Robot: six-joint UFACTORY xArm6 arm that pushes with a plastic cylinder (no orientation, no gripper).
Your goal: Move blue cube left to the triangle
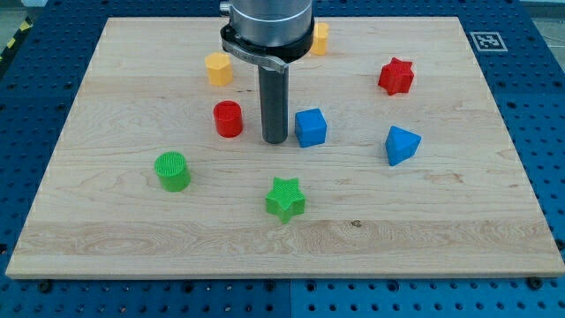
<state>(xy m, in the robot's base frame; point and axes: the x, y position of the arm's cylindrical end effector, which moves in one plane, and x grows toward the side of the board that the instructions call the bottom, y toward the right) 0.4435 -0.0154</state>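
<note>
The blue cube (pixel 311 127) sits a little above the middle of the frame, flat on the wooden desk (pixel 132 238), and my tip (pixel 274 140) stands just beside its left face, so close I cannot tell whether it touches. I carry no jaws at all, only this rod, so there is nothing to be apart or together. The blue triangle block (pixel 402 145) lies to the right of the cube, well apart from it and slightly lower. I judge the step in hand to be the approach: the cube is not yet next to the triangle's left side. From here a push toward the right, angled slightly downward, should slide the cube toward that spot, stopping short of the triangle. The red cylinder (pixel 228 118) stands just left of my tip, the green star (pixel 285 198) below, both clear of that path.
</note>
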